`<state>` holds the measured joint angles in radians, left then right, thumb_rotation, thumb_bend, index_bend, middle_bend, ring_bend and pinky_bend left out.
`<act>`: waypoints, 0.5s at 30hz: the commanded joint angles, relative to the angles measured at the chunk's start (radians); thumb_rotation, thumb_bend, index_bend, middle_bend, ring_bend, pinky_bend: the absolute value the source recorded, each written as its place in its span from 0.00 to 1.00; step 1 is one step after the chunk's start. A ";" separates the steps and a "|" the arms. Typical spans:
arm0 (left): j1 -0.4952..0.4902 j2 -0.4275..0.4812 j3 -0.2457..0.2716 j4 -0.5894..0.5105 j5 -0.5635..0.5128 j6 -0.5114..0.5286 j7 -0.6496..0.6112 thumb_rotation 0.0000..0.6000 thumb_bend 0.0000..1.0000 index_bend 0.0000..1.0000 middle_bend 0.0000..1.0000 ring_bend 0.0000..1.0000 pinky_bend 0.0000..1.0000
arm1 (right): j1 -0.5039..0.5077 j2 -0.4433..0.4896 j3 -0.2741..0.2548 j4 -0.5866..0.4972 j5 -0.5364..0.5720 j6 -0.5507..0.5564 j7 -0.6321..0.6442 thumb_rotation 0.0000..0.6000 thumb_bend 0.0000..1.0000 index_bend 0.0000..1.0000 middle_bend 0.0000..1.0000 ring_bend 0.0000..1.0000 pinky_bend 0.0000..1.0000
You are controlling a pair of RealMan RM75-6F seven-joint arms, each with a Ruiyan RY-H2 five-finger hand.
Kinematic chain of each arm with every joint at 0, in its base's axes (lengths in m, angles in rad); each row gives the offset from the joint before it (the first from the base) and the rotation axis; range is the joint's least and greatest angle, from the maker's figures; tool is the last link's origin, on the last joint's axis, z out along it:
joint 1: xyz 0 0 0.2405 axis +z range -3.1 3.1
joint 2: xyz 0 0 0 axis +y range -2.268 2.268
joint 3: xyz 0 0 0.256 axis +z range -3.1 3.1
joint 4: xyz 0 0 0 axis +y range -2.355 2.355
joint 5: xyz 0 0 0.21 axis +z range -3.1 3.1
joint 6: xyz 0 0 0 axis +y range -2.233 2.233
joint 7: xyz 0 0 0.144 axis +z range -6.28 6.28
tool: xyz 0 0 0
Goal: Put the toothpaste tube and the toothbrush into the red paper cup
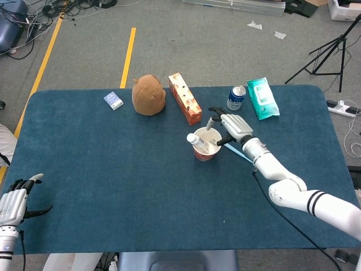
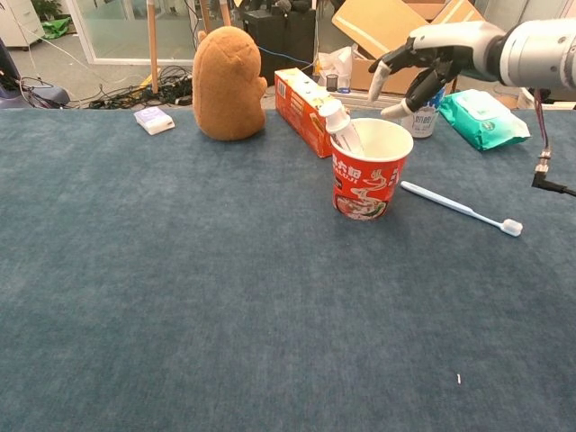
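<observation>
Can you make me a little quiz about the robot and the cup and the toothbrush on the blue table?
1. True or false: the toothbrush is already inside the red paper cup.
2. What sticks out of the cup? A) toothpaste tube B) spoon C) pencil
3. Fill the gap: the right hand is ____ the cup, holding nothing.

Key
1. False. It lies flat on the table, beside the cup.
2. A. The toothpaste tube leans in the cup, cap end up.
3. Above. Its fingers are apart and touch neither cup nor tube.
</observation>
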<state>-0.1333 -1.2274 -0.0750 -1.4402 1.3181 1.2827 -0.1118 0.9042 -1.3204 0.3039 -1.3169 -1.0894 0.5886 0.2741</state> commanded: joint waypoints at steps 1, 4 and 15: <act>0.000 0.001 0.000 -0.004 0.001 0.002 0.004 1.00 0.03 0.17 0.29 0.22 0.13 | -0.041 0.055 0.009 -0.064 0.001 0.060 -0.005 1.00 0.15 0.45 0.09 0.00 0.32; -0.001 0.002 0.001 -0.010 0.003 0.005 0.011 1.00 0.02 0.17 0.29 0.22 0.13 | -0.080 0.092 0.003 -0.118 0.007 0.124 -0.032 1.00 0.15 0.42 0.09 0.00 0.32; -0.004 0.006 0.003 -0.030 0.009 0.009 0.033 1.00 0.03 0.17 0.29 0.22 0.13 | -0.202 0.101 -0.075 -0.232 0.088 0.347 -0.264 1.00 0.11 0.21 0.02 0.00 0.31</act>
<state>-0.1371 -1.2212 -0.0726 -1.4695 1.3262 1.2918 -0.0796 0.7302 -1.2110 0.2501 -1.5265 -1.0288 0.8957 0.0588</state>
